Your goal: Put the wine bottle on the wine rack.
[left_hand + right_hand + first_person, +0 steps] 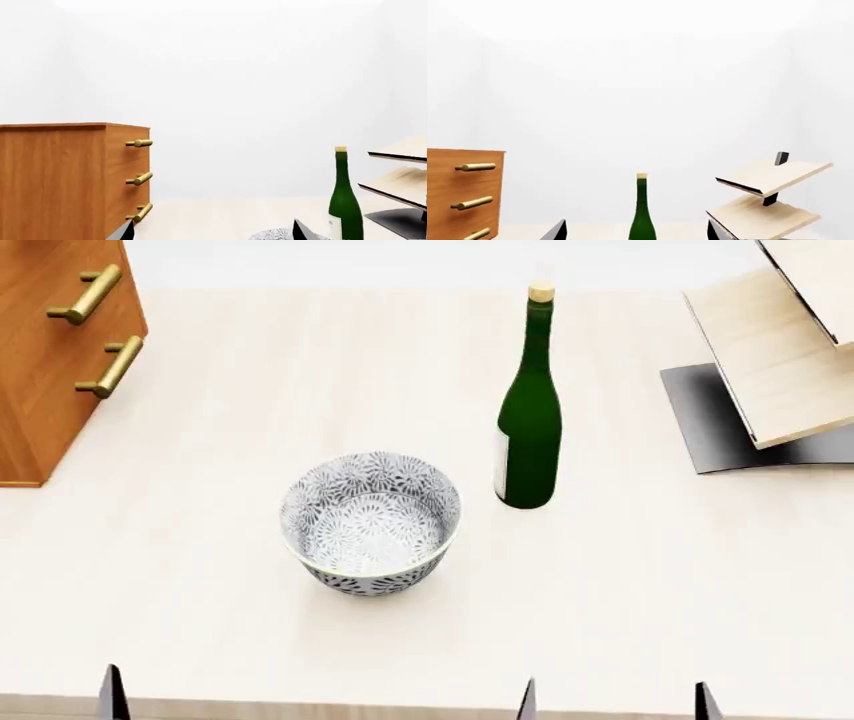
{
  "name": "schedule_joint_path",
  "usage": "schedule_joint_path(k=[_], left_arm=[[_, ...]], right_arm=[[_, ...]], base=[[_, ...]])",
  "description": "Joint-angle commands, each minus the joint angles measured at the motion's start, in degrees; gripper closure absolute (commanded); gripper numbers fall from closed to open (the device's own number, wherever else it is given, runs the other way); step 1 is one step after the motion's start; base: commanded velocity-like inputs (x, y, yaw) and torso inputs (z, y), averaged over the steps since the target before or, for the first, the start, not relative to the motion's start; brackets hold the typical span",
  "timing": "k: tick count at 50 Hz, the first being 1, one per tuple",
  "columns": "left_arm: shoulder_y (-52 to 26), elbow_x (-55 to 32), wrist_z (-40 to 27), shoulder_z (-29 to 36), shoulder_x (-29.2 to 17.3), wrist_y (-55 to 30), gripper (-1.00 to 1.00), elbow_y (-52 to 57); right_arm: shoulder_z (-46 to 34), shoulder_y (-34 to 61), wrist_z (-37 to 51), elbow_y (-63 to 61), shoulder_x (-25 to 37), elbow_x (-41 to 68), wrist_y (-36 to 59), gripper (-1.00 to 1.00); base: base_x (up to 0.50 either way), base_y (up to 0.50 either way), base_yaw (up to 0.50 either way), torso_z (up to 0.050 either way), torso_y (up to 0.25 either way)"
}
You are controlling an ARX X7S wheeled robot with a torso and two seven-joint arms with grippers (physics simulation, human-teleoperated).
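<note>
Both end effectors, left and right, hang spread wide, holding nothing. Upright on the bench stands the wine bottle, between bowl and wine rack. Glass looks heavy, slick, breakable; grasping its broad body seems safest.

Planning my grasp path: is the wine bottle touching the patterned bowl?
Apart. The head view shows bare table between the wine bottle and the bowl.
</note>
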Motion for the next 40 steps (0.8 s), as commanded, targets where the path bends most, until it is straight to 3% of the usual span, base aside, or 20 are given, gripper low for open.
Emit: schedule_joint_path(k=[1, 10, 40], left_arm=[[5.33, 2.01, -2.16, -0.13, -1.17, 12.70, -1.00, 5.20], [6.92, 3.16, -3.56, -0.13, -1.63, 19.67, -1.00, 4.62], [6.67, 3.23, -5.27, 0.98, -3.09, 19.49, -1.00, 4.57]], right_arm=[[0.34, -4.20, 1.26, -2.85, 0.15, -0.16, -13.34, -1.00], [-0.06, -5.53, 1.50, -1.18, 0.48, -0.34, -22.28, -1.00], [-1.55, -4.57, 3.32, -0.30, 1.69, -2.41, -19.37, -1.00]], base=[[0.00, 0.00, 0.00, 0.000, 0.000], [0.00, 0.00, 0.00, 0.000, 0.000], [0.03, 0.00, 0.00, 0.000, 0.000]])
